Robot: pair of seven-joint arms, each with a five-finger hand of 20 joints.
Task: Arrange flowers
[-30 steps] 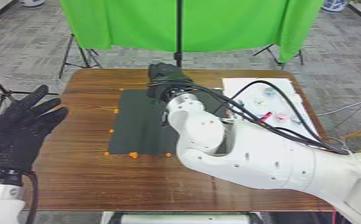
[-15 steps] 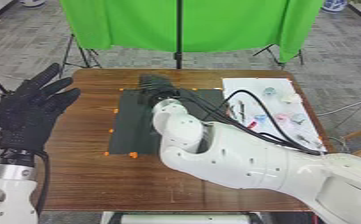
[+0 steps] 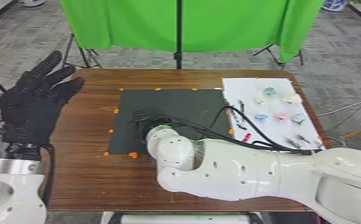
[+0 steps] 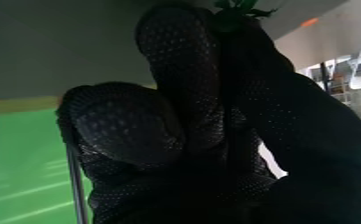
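Over the left part of the black mat [image 3: 181, 102] is my right hand [image 3: 148, 117]. In the right wrist view, the right hand [image 4: 190, 95] has its fingers and thumb closed together, with a green leafy sprig [image 4: 242, 7] pinched at their tips; the rest of the sprig is hidden. My left hand [image 3: 32, 102] is raised beside the table's left edge, fingers straight and holding nothing. Small flower heads lie on the white sheet [image 3: 239, 90] at the right, among them a teal flower [image 3: 270, 91], a cream flower [image 3: 291, 98], a blue flower [image 3: 261, 117] and a pink flower [image 3: 280, 117].
Dark sprigs [image 3: 296, 140] and a small red object [image 3: 247, 137] also lie on the white sheet. Orange markers [image 3: 133, 155] dot the mat's border. Black cables [image 3: 247, 142] run along my right arm. A green backdrop [image 3: 128, 25] hangs behind the brown table [image 3: 88, 175].
My right hand has come back from the mat's far edge toward the robot, uncovering the far part of the mat and more of the white sheet. The left hand has risen and shifted slightly right.
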